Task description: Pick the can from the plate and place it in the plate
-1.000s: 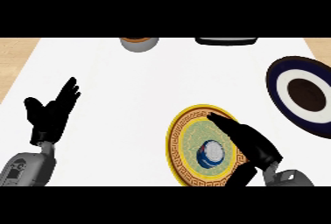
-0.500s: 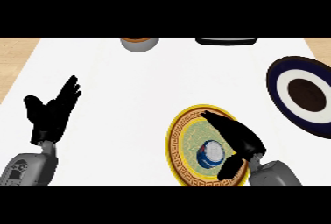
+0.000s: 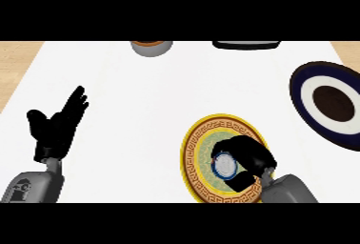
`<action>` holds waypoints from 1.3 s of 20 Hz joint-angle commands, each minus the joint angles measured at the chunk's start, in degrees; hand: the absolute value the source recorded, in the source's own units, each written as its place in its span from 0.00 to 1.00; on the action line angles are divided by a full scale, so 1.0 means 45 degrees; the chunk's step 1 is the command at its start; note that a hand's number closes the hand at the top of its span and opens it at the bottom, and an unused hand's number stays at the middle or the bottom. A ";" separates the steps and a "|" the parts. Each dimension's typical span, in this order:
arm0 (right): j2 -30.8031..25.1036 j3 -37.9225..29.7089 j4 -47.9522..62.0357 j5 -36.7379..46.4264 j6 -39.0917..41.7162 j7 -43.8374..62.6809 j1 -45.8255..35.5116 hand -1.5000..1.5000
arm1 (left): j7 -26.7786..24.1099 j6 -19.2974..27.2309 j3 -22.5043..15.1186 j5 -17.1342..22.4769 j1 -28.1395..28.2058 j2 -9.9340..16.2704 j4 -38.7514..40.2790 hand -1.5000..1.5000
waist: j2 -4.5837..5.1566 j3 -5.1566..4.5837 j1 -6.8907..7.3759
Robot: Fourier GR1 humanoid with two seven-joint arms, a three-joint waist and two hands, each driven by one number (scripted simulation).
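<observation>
A can (image 3: pixel 225 166) with a blue and white top stands on the yellow patterned plate (image 3: pixel 202 143) at the lower middle right. My right hand (image 3: pixel 247 155) is curled round the can, fingers over its far side and thumb below it, hiding most of its body. A second plate (image 3: pixel 309 102), dark blue with a white ring and brown centre, lies at the right edge. My left hand (image 3: pixel 57 126) rests open at the left, fingers up, away from both plates.
A grey bowl (image 3: pixel 151 46) sits at the counter's far edge, and a dark flat object (image 3: pixel 245 45) lies to its right. Wooden floor shows past the counter's left and right edges.
My right hand has moved left over the yellow plate and its fingers have curled in round the can. The left hand has stayed still.
</observation>
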 commanded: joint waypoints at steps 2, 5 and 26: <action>0.0235 0.0548 -0.0661 0.0549 -0.0250 -0.0760 0.1172 1.00 | -0.0205 -0.0198 0.0398 -0.0121 -0.0238 -0.0230 0.0432 0.50 | 0.0004 0.0005 -0.0052; 0.0518 -0.0002 -0.0783 0.0739 -0.0166 -0.0635 0.1155 1.00 | -0.0856 -0.0442 0.0382 -0.0592 0.0336 -0.0435 0.0468 0.50 | 0.0005 0.0004 -0.0030; 0.0109 -0.6906 -0.0252 0.4393 -0.8121 0.4791 -0.5298 1.00 | -0.0208 -0.0102 0.0329 -0.0707 0.0091 -0.0626 0.0197 0.50 | -0.0010 -0.0006 0.0039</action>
